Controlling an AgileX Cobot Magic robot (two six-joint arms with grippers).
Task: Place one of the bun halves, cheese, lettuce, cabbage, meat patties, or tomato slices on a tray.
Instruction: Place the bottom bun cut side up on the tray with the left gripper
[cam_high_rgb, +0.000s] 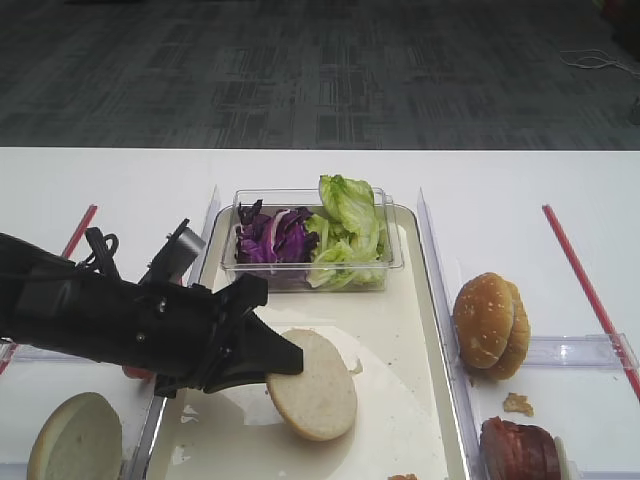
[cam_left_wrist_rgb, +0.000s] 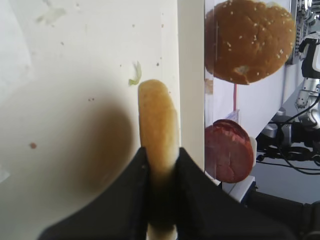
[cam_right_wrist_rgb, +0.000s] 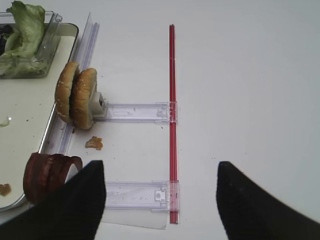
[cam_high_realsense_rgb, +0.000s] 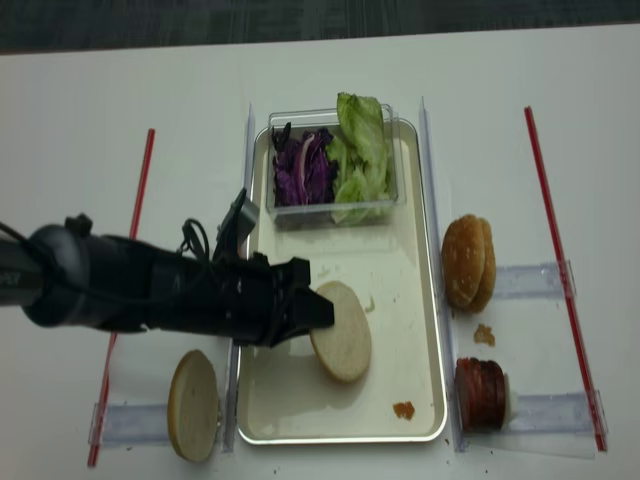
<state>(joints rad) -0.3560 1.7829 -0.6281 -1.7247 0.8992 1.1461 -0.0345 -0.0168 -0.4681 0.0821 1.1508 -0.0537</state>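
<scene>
1 pale bun half (cam_high_rgb: 318, 386) is held on edge between the closed fingers of the left gripper (cam_high_rgb: 285, 358), tilted above the tray (cam_high_rgb: 425, 330) near its middle; contact with the tray bottom cannot be confirmed. A 2nd bun half (cam_high_rgb: 75, 438) lies outside the tray's left rim. Lettuce (cam_high_rgb: 348, 205) and purple cabbage (cam_high_rgb: 272, 238) are contained in a clear tub (cam_high_rgb: 392, 262) at the tray's far end. The right gripper (cam_right_wrist_rgb: 160, 200) is seen with fingers apart, holding nothing, beside the meat patties (cam_right_wrist_rgb: 49, 172).
</scene>
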